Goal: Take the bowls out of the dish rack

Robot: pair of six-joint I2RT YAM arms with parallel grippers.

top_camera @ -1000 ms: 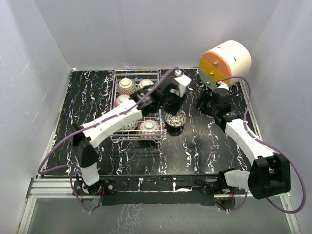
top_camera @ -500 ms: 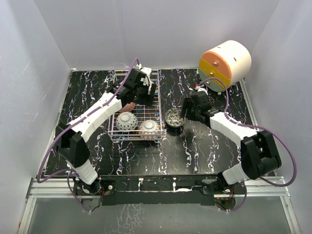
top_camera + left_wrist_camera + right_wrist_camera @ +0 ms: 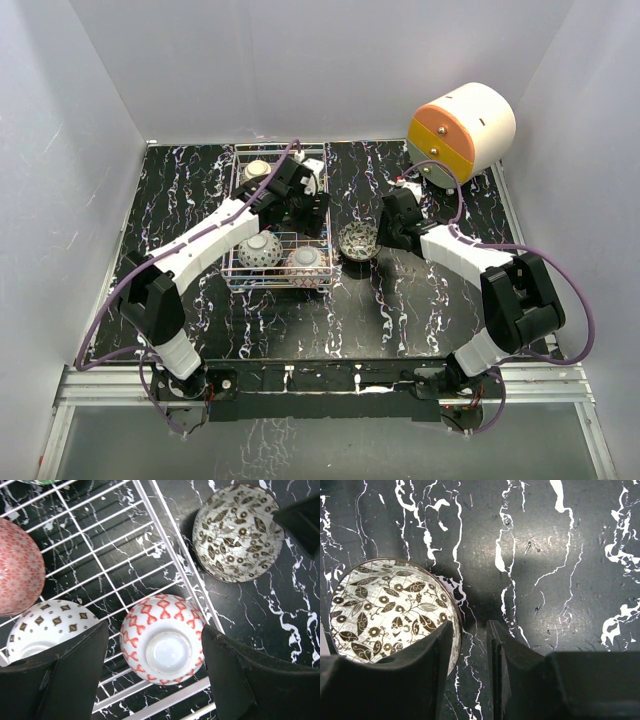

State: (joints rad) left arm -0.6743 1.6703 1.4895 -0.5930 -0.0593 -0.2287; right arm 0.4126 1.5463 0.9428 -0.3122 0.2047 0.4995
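The dish rack (image 3: 278,285) stands at the middle left and holds upturned bowls. In the left wrist view a red-patterned bowl (image 3: 162,639) lies foot up in the rack's (image 3: 165,545) corner. My left gripper (image 3: 154,630) hovers open above it, one finger to each side. Beside it lie a white diamond-dotted bowl (image 3: 47,625) and a pink bowl (image 3: 17,575). A leaf-patterned bowl (image 3: 358,240) sits upright on the table right of the rack. My right gripper (image 3: 470,635) straddles this leaf bowl's (image 3: 390,612) rim, one finger over the inside and one outside, with a gap still showing.
A large white-and-orange cylindrical drawer unit (image 3: 462,128) stands at the back right. White walls enclose the black marbled table (image 3: 420,300). My left arm stretches across the rack from the near left.
My left gripper left the leaf bowl on the table, swung back over the rack and opened wider above the red-patterned bowl. My right gripper moved onto the leaf bowl's rim and its jaws narrowed.
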